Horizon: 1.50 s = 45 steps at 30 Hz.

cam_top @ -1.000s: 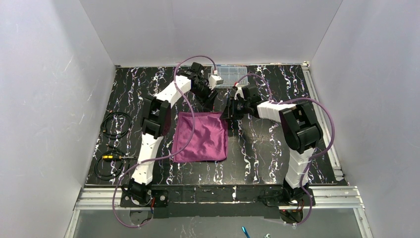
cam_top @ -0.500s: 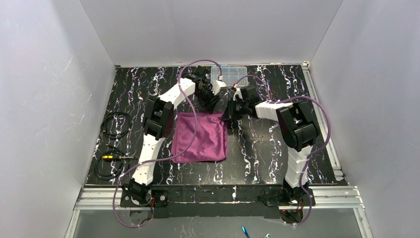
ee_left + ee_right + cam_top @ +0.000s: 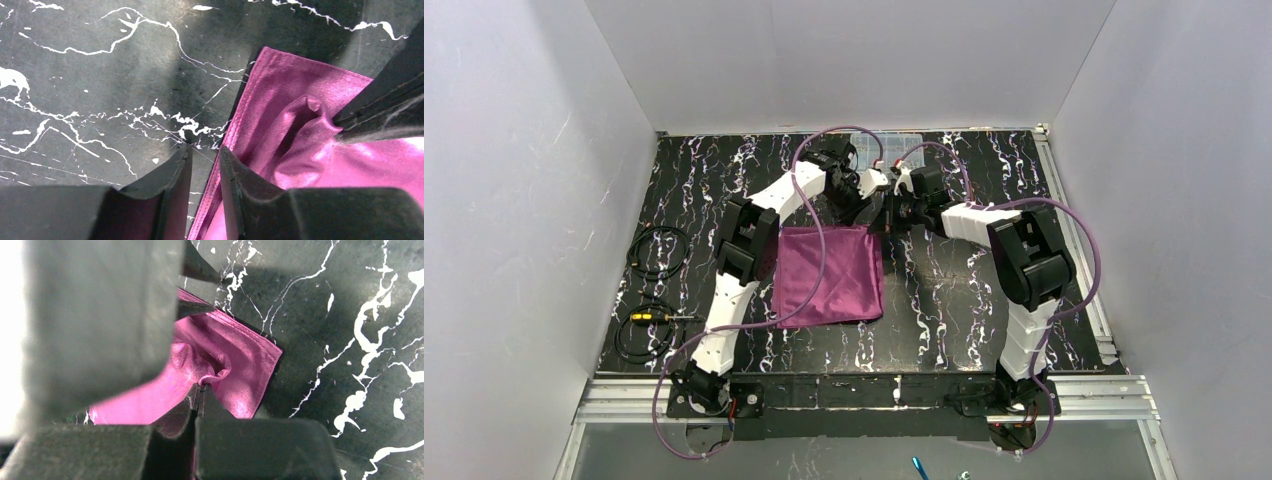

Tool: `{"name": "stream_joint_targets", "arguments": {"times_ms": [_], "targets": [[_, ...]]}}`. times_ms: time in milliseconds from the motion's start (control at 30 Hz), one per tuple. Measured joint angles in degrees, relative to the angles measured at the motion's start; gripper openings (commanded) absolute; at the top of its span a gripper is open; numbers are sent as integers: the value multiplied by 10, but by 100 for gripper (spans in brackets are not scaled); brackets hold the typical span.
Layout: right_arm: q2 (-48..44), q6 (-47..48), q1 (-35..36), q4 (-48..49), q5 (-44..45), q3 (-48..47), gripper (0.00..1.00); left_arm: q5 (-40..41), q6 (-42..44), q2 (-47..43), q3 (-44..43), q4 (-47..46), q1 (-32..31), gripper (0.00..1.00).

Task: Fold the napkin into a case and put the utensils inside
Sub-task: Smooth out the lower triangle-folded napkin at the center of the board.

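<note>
On the black marbled table, the plum napkin lies spread flat at centre, with both arms reaching to its far right corner. The right gripper is clamped on a puckered pinch of cloth there. The left gripper stands narrowly parted astride the hem. Thin, light and glossy, the fabric looks limp and apt to slip, so the hemmed corners likely offer the surest hold. No legible writing appears.

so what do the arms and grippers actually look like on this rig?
Both the left arm and right arm have white link shells with black joint housings. A purple cable loops loosely along each. The left gripper and right gripper have plain matte-black, flat, tapered fingers. No markings visible.
</note>
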<state>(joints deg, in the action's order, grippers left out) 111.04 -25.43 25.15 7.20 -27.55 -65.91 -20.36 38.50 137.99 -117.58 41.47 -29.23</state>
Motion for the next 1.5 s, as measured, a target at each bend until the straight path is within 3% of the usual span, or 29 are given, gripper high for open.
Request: {"name": "stream_joint_targets", "arguments": {"times_ms": [100,267,967,1167,1400,1500], "targets": [[-3,1,1,7,2,0,1,-2,7,-4,6,0,-3,11],[-3,16,1,-10,12,-4,1,-21,11,-14,25,-6,-1,3],[37,62,1,-40,50,-47,1,-67,71,-16,27,23,16,0],[64,45,0,-7,52,-49,1,-83,47,-3,-5,46,23,9],[79,12,-4,43,43,-48,1,-130,-20,-5,-21,39,49,33],[81,4,-6,53,39,-44,1,-132,-59,-19,8,9,68,38]]}}
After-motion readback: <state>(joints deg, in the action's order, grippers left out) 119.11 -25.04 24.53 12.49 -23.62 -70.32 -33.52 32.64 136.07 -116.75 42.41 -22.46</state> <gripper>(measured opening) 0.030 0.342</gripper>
